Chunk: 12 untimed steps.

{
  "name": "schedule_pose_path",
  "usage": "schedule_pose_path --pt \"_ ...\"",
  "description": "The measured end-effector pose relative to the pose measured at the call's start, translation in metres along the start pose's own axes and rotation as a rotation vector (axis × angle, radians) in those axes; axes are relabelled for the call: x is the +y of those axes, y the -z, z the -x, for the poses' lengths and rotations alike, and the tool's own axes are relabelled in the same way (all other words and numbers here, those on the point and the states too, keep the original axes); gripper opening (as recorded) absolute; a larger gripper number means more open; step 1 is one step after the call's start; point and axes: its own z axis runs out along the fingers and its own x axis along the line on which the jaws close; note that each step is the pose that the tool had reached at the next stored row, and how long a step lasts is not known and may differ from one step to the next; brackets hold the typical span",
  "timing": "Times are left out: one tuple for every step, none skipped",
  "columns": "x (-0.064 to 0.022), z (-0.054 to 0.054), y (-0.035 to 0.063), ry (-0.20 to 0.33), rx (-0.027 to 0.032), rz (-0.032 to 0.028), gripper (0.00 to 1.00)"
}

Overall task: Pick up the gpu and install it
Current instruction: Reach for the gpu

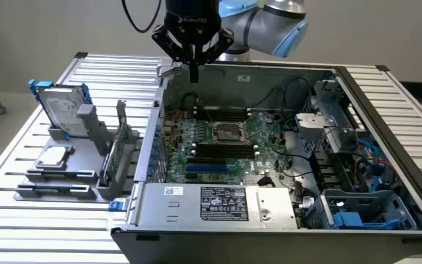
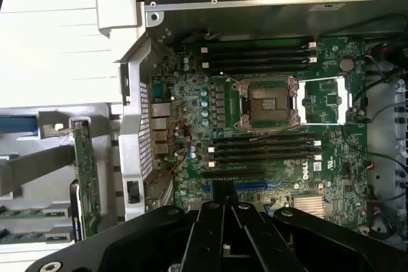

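Gripper [image 1: 194, 76] hung empty above the open case [image 1: 270, 67]; gpu [image 1: 116, 151] not yet picked.
Exterior view: fingers seemed pressed together, holding nothing. The gpu stood on edge in its rack [image 1: 57, 184] outside the case, top edge exposed for grasping. Wrist view: gpu [image 2: 86, 176] sat beside the case wall, apart from the gripper [image 2: 223, 199].

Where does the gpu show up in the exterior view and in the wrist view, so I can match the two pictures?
Exterior view: the gpu stands on edge in the gray holder, at the exterior view's left of the open computer case.
Wrist view: the gpu stands on edge just outside the case's perforated wall.
Shared landmark: the CPU socket in the middle of the motherboard.
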Motion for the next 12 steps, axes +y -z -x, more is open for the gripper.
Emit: schedule_pose_path --pt "0.0000 0.000 0.0000 0.000 0.0000 0.0000 0.11" --pt "0.0000 0.000 0.0000 0.000 0.0000 0.0000 0.11" --pt "0.0000 0.000 0.0000 0.000 0.0000 0.0000 0.11" --pt "0.0000 0.000 0.0000 0.000 0.0000 0.0000 0.11" --pt "0.0000 0.000 0.0000 0.000 0.0000 0.0000 0.11" --pt "0.0000 0.000 0.0000 0.000 0.0000 0.0000 0.11" --pt "0.0000 0.000 0.0000 0.000 0.0000 0.0000 0.11" --pt "0.0000 0.000 0.0000 0.000 0.0000 0.0000 0.11" --pt "0.0000 0.000 0.0000 0.000 -0.0001 0.0000 0.11" --pt "-0.0002 -0.002 0.0001 0.000 0.0008 -0.0002 0.11" --pt "-0.0005 -0.006 0.0001 0.000 0.0018 -0.0004 0.11" --pt "-0.0007 -0.011 -0.0001 0.000 0.0027 -0.0004 0.11"
